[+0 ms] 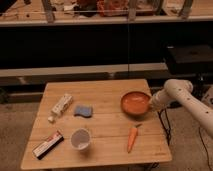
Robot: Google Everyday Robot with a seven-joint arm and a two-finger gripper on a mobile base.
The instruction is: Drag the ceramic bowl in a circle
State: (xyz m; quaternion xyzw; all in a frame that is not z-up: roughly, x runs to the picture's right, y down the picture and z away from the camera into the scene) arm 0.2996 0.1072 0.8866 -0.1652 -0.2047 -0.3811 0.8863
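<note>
Orange-red and glossy inside, the round, shallow ceramic bowl (pixel 134 102) sits on the right side of the pale wooden table (pixel 105 90), close to its right edge. In the one camera view, the white arm reaches in from the right and its gripper (pixel 150 104) is at the bowl's right rim, seemingly touching it. Whether it is clamped on that rim or only resting against it I cannot tell (the arm's end merges with the rim from where I stand).

The step in hand looks to me like securing the rim and starting the circle. To do it well, I would keep the bowl flat on the wood and slide it, never lifting, with steady light downward pressure so that it does not tip on its foot. The loop should bend toward the bare boards to the left of the bowl and beyond it, since the table edge is so near on the right.

On the near side a slim orange carrot (pixel 132 138) lies close by, so the arc there must be tight. The blue rectangular sponge (pixel 83 110) lies farther to the left. The small clear plastic cup (pixel 80 138), the white bottle lying on its side (pixel 61 107) and the flat red-and-white packet (pixel 48 145) are all well apart (no worry, I think).
</note>
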